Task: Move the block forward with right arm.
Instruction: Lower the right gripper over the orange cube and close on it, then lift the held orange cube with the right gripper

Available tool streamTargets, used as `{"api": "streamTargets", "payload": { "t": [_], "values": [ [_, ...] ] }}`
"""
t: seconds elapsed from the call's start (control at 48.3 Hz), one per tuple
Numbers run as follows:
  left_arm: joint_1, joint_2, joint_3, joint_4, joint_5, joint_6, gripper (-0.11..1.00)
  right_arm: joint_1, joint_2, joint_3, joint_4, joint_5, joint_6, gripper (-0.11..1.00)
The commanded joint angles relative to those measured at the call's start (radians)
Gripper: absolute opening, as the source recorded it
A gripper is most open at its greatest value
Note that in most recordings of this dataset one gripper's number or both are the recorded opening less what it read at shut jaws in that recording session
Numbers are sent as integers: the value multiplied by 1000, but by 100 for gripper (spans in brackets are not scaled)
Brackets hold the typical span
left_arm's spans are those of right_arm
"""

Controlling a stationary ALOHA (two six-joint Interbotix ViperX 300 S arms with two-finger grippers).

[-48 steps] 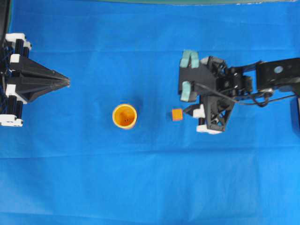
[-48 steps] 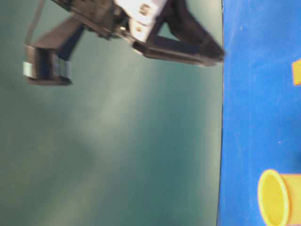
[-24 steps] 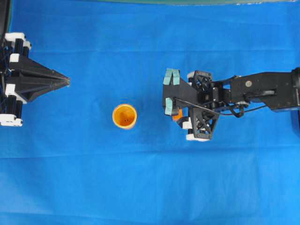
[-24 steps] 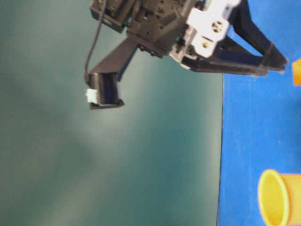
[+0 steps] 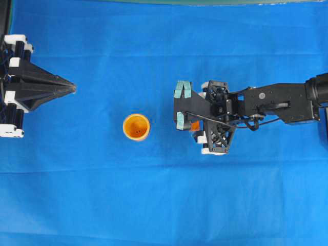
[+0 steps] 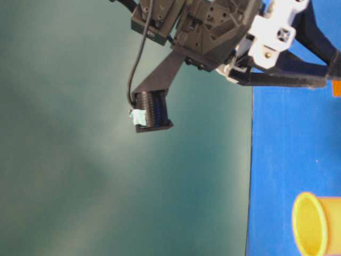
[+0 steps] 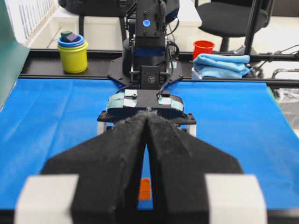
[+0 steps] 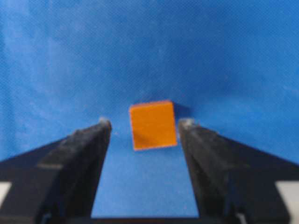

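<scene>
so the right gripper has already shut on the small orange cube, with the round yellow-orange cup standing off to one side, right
Not quite. The right gripper has not shut: in the right wrist view its fingers stand open on either side of the small orange cube, with blue cloth showing between each finger and the cube. The rest holds: the overhead view shows the round yellow-orange cup standing apart, to the side.
</scene>
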Motion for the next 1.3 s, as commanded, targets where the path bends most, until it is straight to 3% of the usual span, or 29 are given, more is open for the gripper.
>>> {"api": "streamTargets", "payload": {
  "t": [0.0, 0.6, 0.869, 0.994, 1.283],
  "values": [
    [2, 5, -32, 2, -6, 0, 0, -2, -6, -25, -5, -15, 0, 64],
    [2, 3, -32, 2, -5, 0, 0, -6, 55, -18, -14, -57, 2, 62],
    [2, 2, -32, 2, 0, 0, 0, -6, 46, -29, -9, -41, 5, 48],
    [2, 3, -32, 2, 2, 0, 0, -6, 18, -38, -9, -15, 5, 41],
    [0, 3, -32, 2, 2, 0, 0, 2, -115, -58, -8, 126, 8, 41]
  ]
}}
